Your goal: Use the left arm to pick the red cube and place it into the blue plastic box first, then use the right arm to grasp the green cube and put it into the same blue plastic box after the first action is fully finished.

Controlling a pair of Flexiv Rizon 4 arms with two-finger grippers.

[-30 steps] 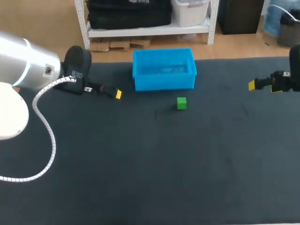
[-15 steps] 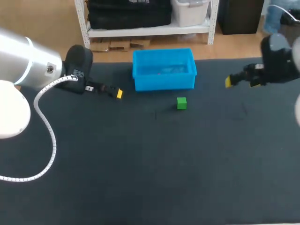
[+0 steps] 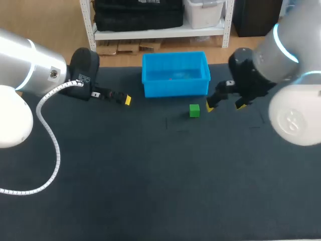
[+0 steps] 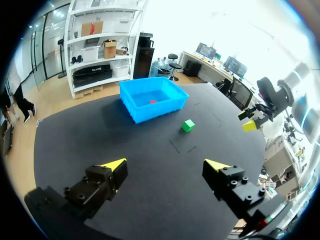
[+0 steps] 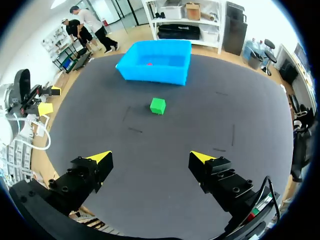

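Head view shows the blue plastic box [image 3: 175,88] at the far middle of the dark bench [image 3: 150,175], with the green cube [image 3: 194,110] on the bench just in front of its right half, apart from the wall. The red cube [image 3: 173,77] is only a faint reddish speck on the box floor here. It reads more clearly as a small red block inside the box in the left wrist view [image 4: 153,101] and the right wrist view [image 5: 149,64].

The left arm [image 3: 30,75] comes in from the left, and its left jaws sit left of the box. Only one yellow fingertip [image 3: 127,100] shows from above, the other being hidden behind it. The left wrist view settles the matter: the left jaws are spread wide with nothing between them, and box and green cube lie well ahead.

The right arm [image 3: 281,55] reaches in so that the right jaws sit just to the right of the green cube, near the box's front right corner. They are well above the bench. The right wrist view shows them spread wide and holding nothing, the green cube [image 5: 158,105] ahead of them and not between the fingertips [image 5: 100,157].
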